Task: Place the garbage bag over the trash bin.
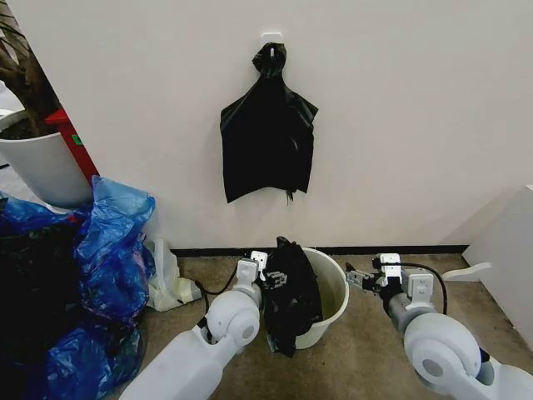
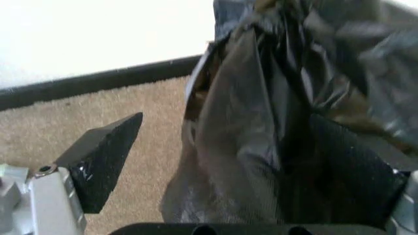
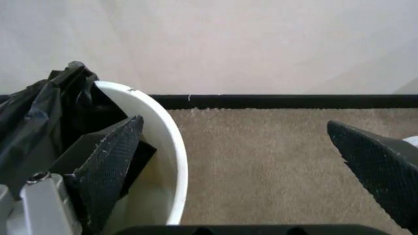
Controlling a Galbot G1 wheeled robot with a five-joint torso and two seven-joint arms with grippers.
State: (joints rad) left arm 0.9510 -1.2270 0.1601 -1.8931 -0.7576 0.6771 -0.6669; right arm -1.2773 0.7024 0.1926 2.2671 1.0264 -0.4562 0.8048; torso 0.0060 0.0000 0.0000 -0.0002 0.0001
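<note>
A cream-white trash bin (image 1: 331, 293) stands on the tan carpet (image 1: 366, 350) near the wall's black baseboard (image 1: 400, 249), low in the head view at about 6 o'clock. A glossy black garbage bag (image 1: 291, 292) is draped over the rim on the bin's 9 o'clock side, bunched in folds and hanging down the outside wall, leaving the rest of the rim bare. The left claw (image 1: 265, 275) sits against that bunched plastic; in the left wrist view one finger (image 2: 104, 156) stands clear over the carpet while the bag (image 2: 274, 122) lies between it and the opposite finger, so the claw is spread wide around the plastic, not clamped. The right claw (image 1: 364, 279) hovers just beside the bin's 3 o'clock rim, its fingers parted and holding nothing. At 12 o'clock a bundle of black bags (image 1: 268, 133) hangs from a wall hook (image 1: 271, 38). Blue plastic bags (image 1: 108, 250) are heaped at 9 o'clock beside a white planter pot (image 1: 42, 167).
</note>
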